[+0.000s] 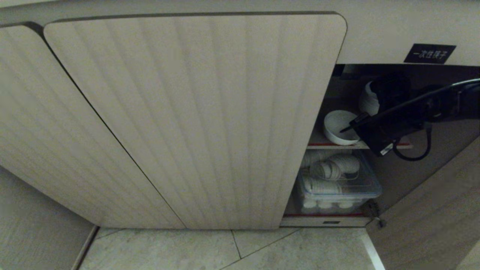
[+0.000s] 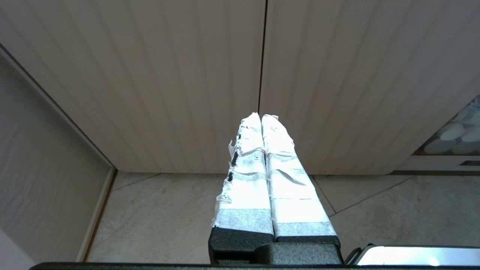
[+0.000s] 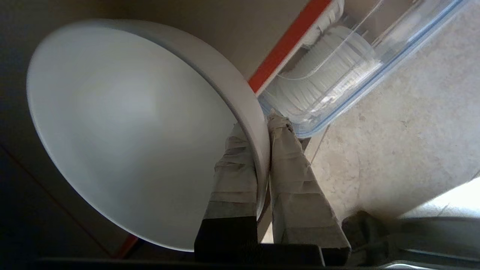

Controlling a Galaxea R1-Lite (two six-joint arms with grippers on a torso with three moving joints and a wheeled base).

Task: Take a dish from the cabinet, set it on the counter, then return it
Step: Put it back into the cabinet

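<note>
The cabinet (image 1: 195,120) stands with its right-hand compartment open. A white round dish (image 1: 337,127) is at the front edge of the upper red-edged shelf (image 1: 318,144). My right gripper (image 1: 350,126) reaches in from the right. It is shut on the dish's near rim (image 3: 258,150), one taped finger (image 3: 234,168) inside the dish (image 3: 123,123) and the other finger outside it. My left gripper (image 2: 260,117) hangs parked before the closed doors, shut and empty. The counter is out of view.
A clear plastic box (image 1: 337,183) of stacked white cups fills the lower shelf, just below the dish. More white ware (image 1: 369,101) stands behind the dish. The open door (image 1: 431,210) swings out at the right. A black label (image 1: 429,53) is above, tiled floor (image 1: 225,251) below.
</note>
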